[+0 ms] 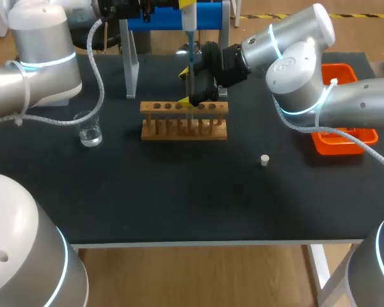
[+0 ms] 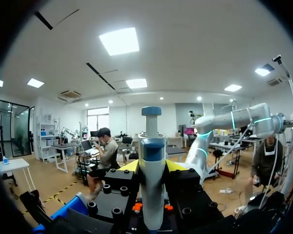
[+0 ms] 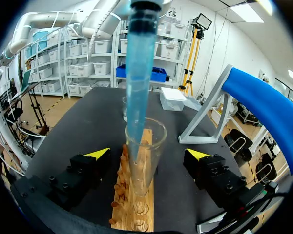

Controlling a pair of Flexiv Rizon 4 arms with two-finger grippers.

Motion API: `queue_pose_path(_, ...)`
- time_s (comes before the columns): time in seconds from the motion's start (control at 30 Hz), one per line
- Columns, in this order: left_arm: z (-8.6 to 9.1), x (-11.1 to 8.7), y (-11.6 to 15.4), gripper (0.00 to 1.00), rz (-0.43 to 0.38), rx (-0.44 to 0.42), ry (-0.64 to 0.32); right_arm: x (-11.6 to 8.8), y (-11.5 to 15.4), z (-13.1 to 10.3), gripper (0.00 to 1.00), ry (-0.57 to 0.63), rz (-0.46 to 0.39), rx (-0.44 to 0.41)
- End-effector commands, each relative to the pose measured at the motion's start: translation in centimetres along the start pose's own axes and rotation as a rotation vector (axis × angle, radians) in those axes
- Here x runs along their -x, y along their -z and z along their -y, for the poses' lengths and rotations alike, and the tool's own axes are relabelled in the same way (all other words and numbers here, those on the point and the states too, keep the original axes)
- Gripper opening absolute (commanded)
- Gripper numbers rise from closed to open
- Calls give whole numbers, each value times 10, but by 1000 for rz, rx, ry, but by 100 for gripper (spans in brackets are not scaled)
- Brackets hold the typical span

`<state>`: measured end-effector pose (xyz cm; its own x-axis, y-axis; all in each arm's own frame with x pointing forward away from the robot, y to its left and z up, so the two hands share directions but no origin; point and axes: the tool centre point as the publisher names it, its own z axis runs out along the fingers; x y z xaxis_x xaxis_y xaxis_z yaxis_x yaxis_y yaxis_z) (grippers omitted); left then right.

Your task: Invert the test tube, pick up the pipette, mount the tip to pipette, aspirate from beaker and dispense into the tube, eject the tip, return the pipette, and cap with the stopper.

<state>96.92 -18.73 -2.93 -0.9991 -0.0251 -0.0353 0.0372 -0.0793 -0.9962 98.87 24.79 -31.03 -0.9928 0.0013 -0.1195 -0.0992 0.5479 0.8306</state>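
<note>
The left gripper (image 2: 152, 166) pinches the pipette (image 2: 152, 146) by its stiff plastic body below the plunger, a light tool hung upright with its tip (image 3: 136, 78) dipped into the mouth of the test tube (image 3: 154, 146). The right gripper (image 3: 147, 155) stands spread either side of that tube without touching it; thin, slick glass likely to break, it is best gripped gently on its upper wall where it stands in the wooden rack (image 1: 184, 128) at mid-table, the right arm stretched low from the right

The pipette (image 2: 151, 165) points its blue tip (image 3: 136, 92) down into the clear test tube (image 3: 146, 146), which stands upright in the wooden rack (image 1: 184, 130). The glass beaker (image 1: 89, 130) and the white stopper (image 1: 264, 160) sit on either side of the rack.
</note>
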Motion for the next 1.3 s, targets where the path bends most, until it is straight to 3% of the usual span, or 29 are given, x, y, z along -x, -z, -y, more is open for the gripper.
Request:
queue_pose_path(0.03,-2,1,0,0,-9,0,-1,1,1,-1,100,0,-4,-3)
queue_pose_path(0.77,-2,4,6,0,3,21,-23,1,1,-1,100,0,-4,-3)
queue_pose_path(1.3,-4,8,-5,0,-22,5,-37,1,1,-1,100,0,-4,-3)
